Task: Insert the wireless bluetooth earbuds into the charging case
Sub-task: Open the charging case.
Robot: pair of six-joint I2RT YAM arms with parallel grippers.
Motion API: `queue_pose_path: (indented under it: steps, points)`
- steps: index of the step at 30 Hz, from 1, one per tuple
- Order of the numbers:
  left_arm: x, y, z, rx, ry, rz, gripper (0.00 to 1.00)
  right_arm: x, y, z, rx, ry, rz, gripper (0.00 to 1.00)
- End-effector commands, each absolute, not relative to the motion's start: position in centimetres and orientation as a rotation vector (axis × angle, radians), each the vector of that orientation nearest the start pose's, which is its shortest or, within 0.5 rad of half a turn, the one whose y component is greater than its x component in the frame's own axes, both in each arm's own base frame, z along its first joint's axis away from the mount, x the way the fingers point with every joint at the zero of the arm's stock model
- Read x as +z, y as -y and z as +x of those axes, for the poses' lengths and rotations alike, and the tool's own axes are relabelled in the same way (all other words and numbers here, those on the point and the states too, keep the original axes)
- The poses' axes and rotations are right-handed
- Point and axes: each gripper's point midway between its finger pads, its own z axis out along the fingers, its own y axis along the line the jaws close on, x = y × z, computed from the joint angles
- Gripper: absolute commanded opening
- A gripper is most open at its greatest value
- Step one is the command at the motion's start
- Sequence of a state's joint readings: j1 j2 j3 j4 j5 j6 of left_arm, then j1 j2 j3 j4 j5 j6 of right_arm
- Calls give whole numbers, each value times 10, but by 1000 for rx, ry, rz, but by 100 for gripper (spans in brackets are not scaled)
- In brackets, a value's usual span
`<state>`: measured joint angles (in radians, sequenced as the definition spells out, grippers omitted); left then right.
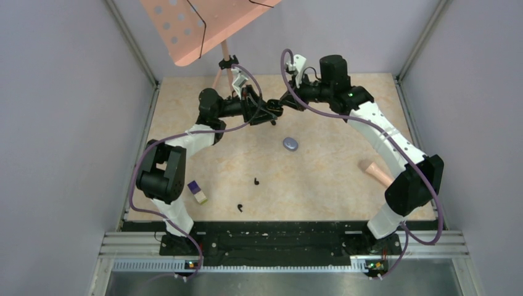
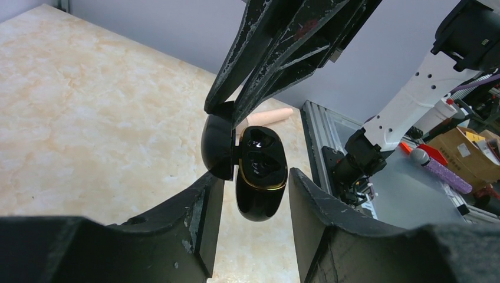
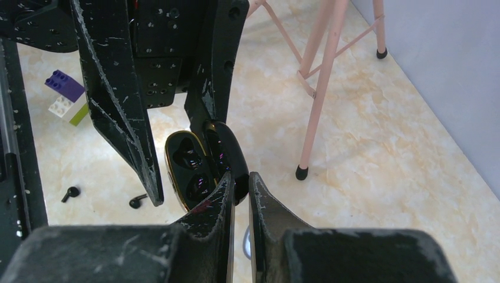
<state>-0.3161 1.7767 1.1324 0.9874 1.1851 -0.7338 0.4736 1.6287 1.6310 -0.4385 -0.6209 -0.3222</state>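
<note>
A glossy black charging case (image 1: 275,112) with a gold rim hangs open above the back of the table, between both grippers. In the left wrist view my left gripper (image 2: 250,177) straddles the case body (image 2: 261,177), not yet shut on it. In the right wrist view my right gripper (image 3: 239,177) is pinched on the case's lid (image 3: 227,156). The case's two wells (image 3: 188,168) look empty. Two black earbuds (image 1: 256,181) (image 1: 240,208) lie on the table near the front. They also show in the right wrist view (image 3: 71,193) (image 3: 138,201). No purple buds are in view.
A closed pale blue-grey oval thing (image 1: 290,143) lies under the grippers. A purple-and-cream block (image 1: 197,192) sits front left. A pink cylinder (image 1: 376,171) lies at the right. A pink perforated board on a tripod stand (image 1: 197,24) has its legs (image 3: 318,88) at the back.
</note>
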Motion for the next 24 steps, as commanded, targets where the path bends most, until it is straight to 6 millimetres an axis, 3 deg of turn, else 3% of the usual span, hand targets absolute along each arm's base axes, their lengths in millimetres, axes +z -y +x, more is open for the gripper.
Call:
queue_pose_path:
  steps: [1, 16, 24]
  points:
    - [294, 299, 350, -1514, -1329, 917, 49, 347, -296, 364, 682, -1522, -1137, 0]
    - [292, 299, 349, -1517, -1326, 925, 30, 347, -295, 362, 647, -1516, -1144, 0]
    - [293, 299, 349, -1510, -1311, 932, 2, 345, -295, 361, 654, -1523, -1140, 0]
